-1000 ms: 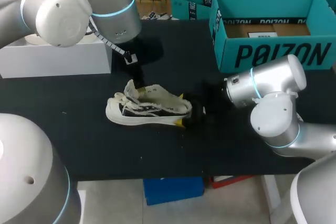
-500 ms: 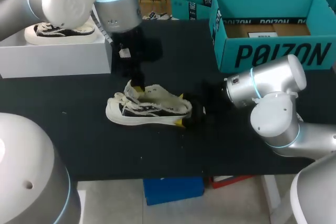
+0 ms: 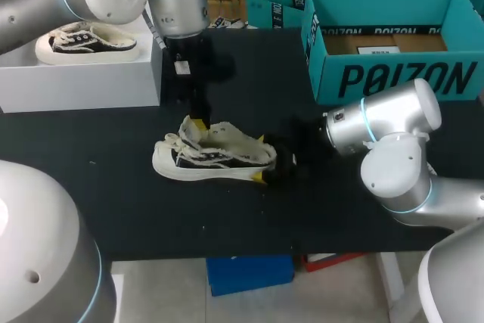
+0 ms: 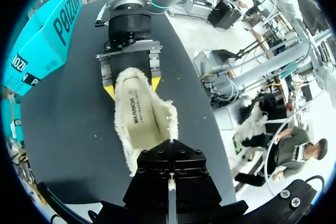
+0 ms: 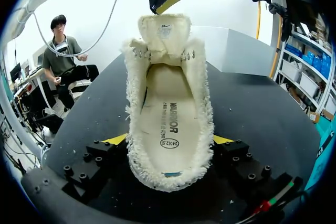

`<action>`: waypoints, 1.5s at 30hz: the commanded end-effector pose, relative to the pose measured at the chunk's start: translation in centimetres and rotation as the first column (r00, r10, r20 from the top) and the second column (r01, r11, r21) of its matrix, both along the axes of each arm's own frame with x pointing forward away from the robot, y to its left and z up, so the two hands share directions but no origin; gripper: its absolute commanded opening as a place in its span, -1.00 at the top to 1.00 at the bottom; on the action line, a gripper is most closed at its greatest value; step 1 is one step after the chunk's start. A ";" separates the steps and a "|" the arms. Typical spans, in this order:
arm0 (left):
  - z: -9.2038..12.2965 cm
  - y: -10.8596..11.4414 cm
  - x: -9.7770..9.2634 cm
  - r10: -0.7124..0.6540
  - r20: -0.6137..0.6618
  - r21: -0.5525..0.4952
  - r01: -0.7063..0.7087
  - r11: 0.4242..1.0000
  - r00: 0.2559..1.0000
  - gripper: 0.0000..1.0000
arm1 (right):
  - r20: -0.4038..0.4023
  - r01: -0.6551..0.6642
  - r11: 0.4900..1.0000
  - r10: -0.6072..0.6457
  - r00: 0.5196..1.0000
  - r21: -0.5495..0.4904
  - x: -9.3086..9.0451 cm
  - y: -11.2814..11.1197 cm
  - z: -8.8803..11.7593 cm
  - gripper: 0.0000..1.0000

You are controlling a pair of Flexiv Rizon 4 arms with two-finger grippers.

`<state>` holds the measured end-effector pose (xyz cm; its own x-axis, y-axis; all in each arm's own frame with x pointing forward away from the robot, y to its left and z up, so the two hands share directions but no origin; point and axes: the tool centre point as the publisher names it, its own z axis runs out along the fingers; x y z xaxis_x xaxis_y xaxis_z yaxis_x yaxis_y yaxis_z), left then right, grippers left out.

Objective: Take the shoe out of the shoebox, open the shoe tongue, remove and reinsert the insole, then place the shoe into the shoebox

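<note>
A cream fleecy shoe [image 3: 215, 155] with dark side panels lies on the black table [image 3: 136, 209], toe to the left. My right gripper [image 3: 262, 159] holds its heel, one yellow tip on each side. In the right wrist view the shoe [image 5: 168, 77] runs ahead from between the fingers [image 5: 116, 140], with the insole [image 5: 169, 124] lying flat inside and the tongue [image 5: 164, 31] standing up. My left gripper [image 3: 197, 121] is shut, its tip at the tongue's top edge; I cannot tell whether they touch. The teal shoebox [image 3: 393, 73] stands open at the back right.
A white box [image 3: 83, 85] at the back left carries a second shoe [image 3: 87, 41]. Another teal box [image 3: 274, 5] stands behind the shoebox. My right arm's elbow [image 3: 393, 141] rises just right of the shoe.
My left arm's upper joints have swung up and to the right, uncovering the second shoe on the white box. Its gripper tip stays by the tongue. The shoe and right arm have not moved.
</note>
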<state>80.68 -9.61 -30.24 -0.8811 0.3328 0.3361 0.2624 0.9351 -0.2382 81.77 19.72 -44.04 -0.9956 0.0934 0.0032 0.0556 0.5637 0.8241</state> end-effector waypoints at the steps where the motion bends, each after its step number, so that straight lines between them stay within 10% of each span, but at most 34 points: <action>1: -1.0 -0.6 0.1 0.019 -0.071 0.026 -0.017 1.000 0.997 1.00 | 0.000 0.002 1.000 -0.002 1.000 -0.001 0.0 0.1 -0.5 1.00; 45: -4.7 -1.9 -1.3 0.125 -0.081 0.093 -0.117 0.989 0.989 1.00 | 0.000 0.002 1.000 -0.002 1.000 -0.001 0.0 0.1 -0.5 1.00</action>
<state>79.74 -10.89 -34.23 -0.8778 0.1916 0.4391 0.1249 0.9764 -0.1764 81.77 19.71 -44.04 -0.9956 0.0935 0.0033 0.0556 0.5638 0.8241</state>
